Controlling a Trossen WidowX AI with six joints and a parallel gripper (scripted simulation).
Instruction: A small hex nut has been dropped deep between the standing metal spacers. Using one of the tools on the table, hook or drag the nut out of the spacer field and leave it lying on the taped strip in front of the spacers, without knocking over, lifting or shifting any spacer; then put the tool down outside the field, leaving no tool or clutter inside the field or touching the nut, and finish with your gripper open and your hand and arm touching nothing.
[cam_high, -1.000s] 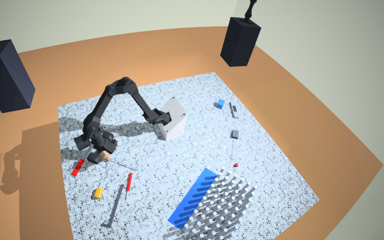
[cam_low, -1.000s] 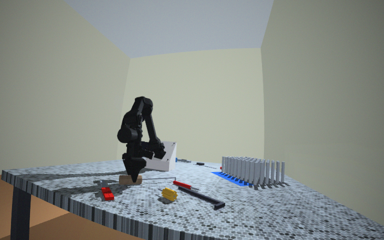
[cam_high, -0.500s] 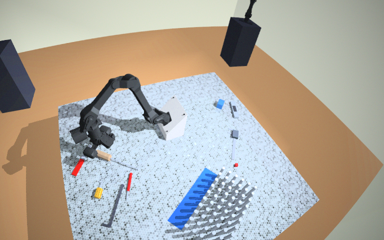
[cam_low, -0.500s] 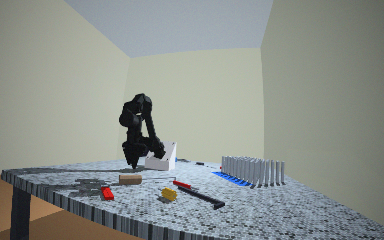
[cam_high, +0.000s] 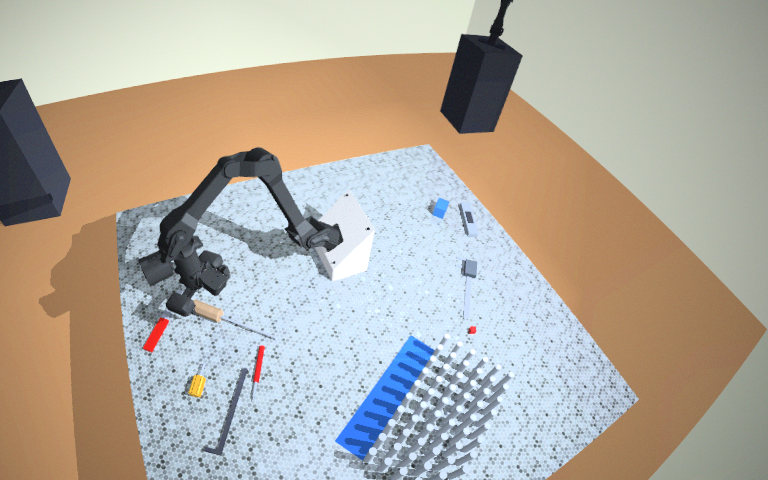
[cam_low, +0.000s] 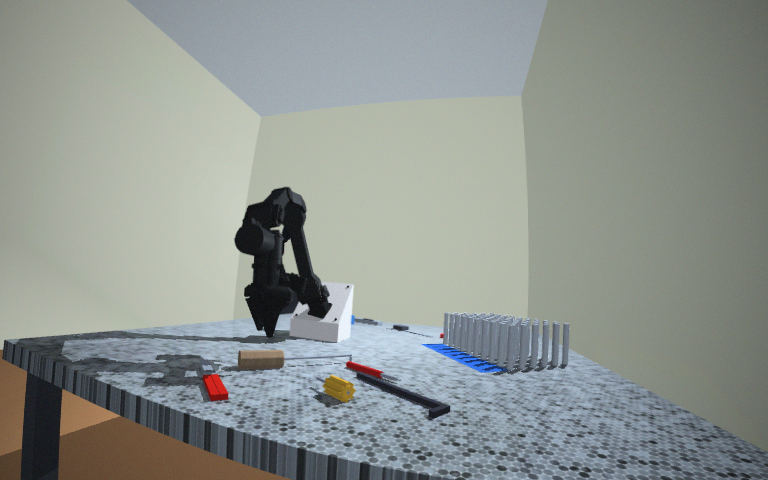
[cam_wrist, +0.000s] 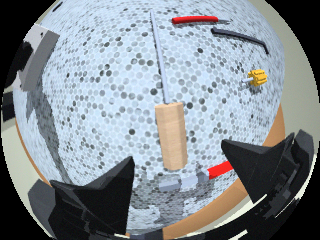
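Find end effector (cam_high: 181, 303) (cam_low: 265, 332) (cam_wrist: 180, 154) wide open, empty, near wooden-handled tool (cam_high: 206, 310) (cam_low: 260, 359) (cam_wrist: 171, 135), shaft toward wrist-view 12 o'clock, presumably for straddling handle; cannot discern hex nut among metal spacers (cam_high: 441, 364) (cam_low: 510, 345), top-view 5 o'clock.

You can't make out the hex nut in any view, and the far bases of the crowded metal spacers (cam_high: 453, 390) (cam_low: 506, 339) are hidden behind the nearer ones. Your top view loses the tabletop's (cam_high: 317, 396) (cam_low: 566, 430) (cam_wrist: 120, 90) near corner at its lower edge, and the tip of the wooden-handled tool (cam_high: 208, 310) (cam_low: 261, 359) (cam_wrist: 171, 136) is too small to read there.
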